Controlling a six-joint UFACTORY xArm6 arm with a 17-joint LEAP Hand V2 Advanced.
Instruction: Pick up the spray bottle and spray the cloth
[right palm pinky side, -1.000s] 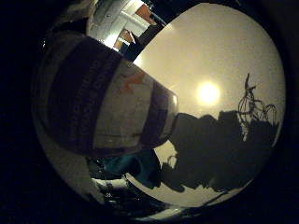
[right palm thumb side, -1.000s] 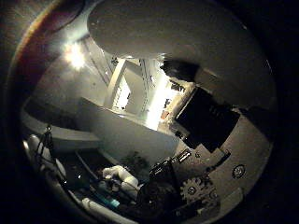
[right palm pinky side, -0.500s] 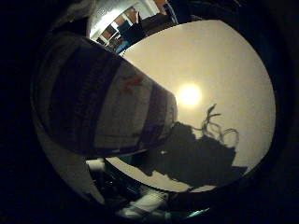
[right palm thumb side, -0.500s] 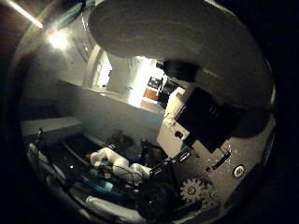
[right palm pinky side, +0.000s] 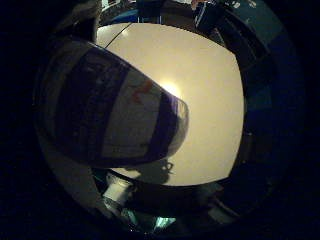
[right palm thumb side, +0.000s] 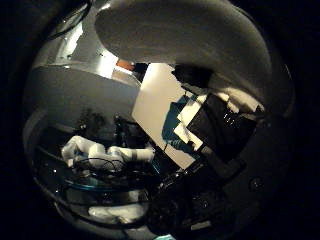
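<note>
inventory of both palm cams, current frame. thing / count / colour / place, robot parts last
spray bottle: 1, white body with purple label and a red mark, fills much of the little finger side view, close against the palm; its pale curved body also arches across the thumb side view.
table: 1, pale cream top, beyond the bottle, with a bright light reflection on it just past the bottle's edge.
cloth: none that I can make out in either view.
second robot arm: 1, white, in the room behind, seen in the thumb side view.
hand: 1, white and black parts, beside the bottle in the thumb side view; whether the fingers curl round the bottle cannot be told.
</note>
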